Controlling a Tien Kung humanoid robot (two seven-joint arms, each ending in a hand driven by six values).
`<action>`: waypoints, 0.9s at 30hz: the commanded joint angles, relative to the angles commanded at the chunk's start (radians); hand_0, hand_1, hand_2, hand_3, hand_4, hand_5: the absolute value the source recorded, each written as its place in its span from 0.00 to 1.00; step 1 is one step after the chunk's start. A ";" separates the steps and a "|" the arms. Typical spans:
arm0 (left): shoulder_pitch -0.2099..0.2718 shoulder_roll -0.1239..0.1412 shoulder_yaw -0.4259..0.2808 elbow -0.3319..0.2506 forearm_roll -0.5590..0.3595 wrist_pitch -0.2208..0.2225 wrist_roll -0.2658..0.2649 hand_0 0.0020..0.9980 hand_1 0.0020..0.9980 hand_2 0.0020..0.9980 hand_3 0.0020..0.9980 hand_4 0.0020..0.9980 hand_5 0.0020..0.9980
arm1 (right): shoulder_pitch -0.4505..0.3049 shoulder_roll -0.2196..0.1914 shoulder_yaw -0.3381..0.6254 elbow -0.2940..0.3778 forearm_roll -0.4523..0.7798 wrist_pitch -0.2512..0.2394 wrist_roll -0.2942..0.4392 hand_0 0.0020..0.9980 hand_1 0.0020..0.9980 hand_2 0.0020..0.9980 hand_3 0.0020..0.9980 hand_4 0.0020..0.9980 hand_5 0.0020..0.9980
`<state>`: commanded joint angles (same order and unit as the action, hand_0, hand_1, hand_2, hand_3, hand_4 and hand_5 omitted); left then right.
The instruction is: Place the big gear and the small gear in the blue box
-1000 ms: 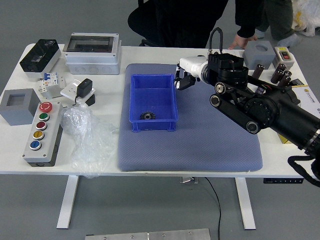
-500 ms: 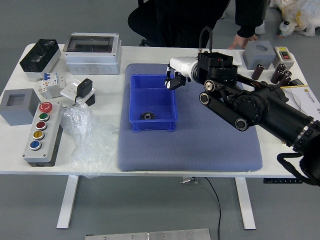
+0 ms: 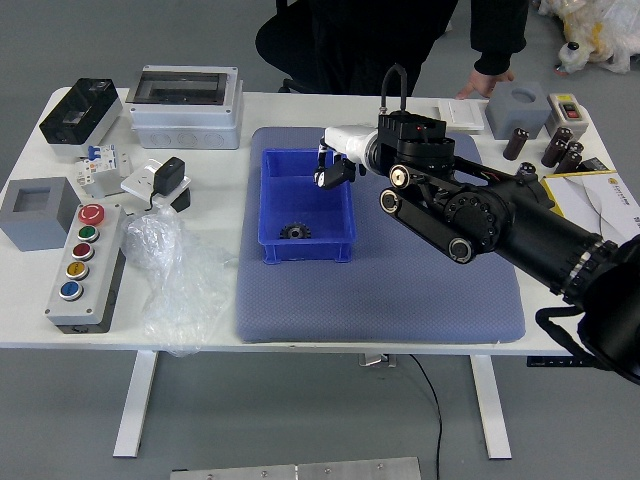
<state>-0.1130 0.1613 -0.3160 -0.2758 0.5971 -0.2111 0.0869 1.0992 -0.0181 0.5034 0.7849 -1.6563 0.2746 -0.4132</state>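
My right hand [image 3: 338, 160] reaches in from the right and hovers over the right side of the blue box [image 3: 302, 253], near its back corner. Whether it holds anything cannot be made out. One dark toothed gear [image 3: 295, 231] lies flat inside the box, by the front wall. No second gear can be clearly made out; the hand covers part of the box's back right. My left arm is out of view.
The box stands on a grey-blue mat [image 3: 400, 310]. A button panel [image 3: 87, 268] and clear plastic bag [image 3: 180, 285] lie to the left. Dark cylinders [image 3: 556, 147] stand at the right. A person's hand [image 3: 486, 83] rests at the far edge.
My right hand has moved left, from beside the box's right wall to above its interior. The gear in the box has stayed in place.
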 joint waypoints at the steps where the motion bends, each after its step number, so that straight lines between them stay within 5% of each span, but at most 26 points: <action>1: 0.000 0.000 0.001 0.000 0.000 0.000 0.000 0.87 0.84 0.83 0.78 0.60 0.37 | 0.000 0.001 -0.001 -0.001 0.002 0.000 0.000 0.41 0.38 0.48 0.63 0.47 0.21; 5: -0.002 -0.001 0.002 0.000 -0.001 0.000 0.000 0.87 0.84 0.83 0.78 0.60 0.37 | -0.001 0.004 0.003 -0.003 0.007 0.005 -0.002 0.41 0.38 0.48 0.63 0.47 0.21; 6: -0.003 -0.001 0.002 0.000 -0.002 0.000 0.000 0.87 0.84 0.83 0.78 0.60 0.37 | -0.001 0.004 0.005 -0.003 0.009 0.006 -0.003 0.34 0.41 0.50 0.63 0.62 0.28; 11: -0.003 -0.002 0.003 0.000 -0.003 0.000 0.001 0.87 0.84 0.83 0.78 0.60 0.37 | -0.001 0.004 0.020 -0.002 0.015 0.013 -0.006 0.34 0.41 0.50 0.63 0.62 0.28; 12: -0.003 -0.001 0.003 0.000 -0.003 0.000 0.001 0.87 0.84 0.83 0.78 0.60 0.37 | -0.001 0.004 0.022 -0.002 0.016 0.014 -0.007 0.38 0.47 0.57 0.66 0.79 0.43; 27: -0.002 -0.001 0.005 0.000 -0.004 -0.001 0.001 0.87 0.84 0.83 0.78 0.60 0.37 | -0.002 -0.001 0.044 0.004 0.019 0.025 -0.006 0.45 0.53 0.67 0.76 0.92 0.57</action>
<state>-0.1146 0.1606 -0.3109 -0.2754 0.5929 -0.2120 0.0882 1.0969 -0.0193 0.5473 0.7889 -1.6376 0.3000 -0.4194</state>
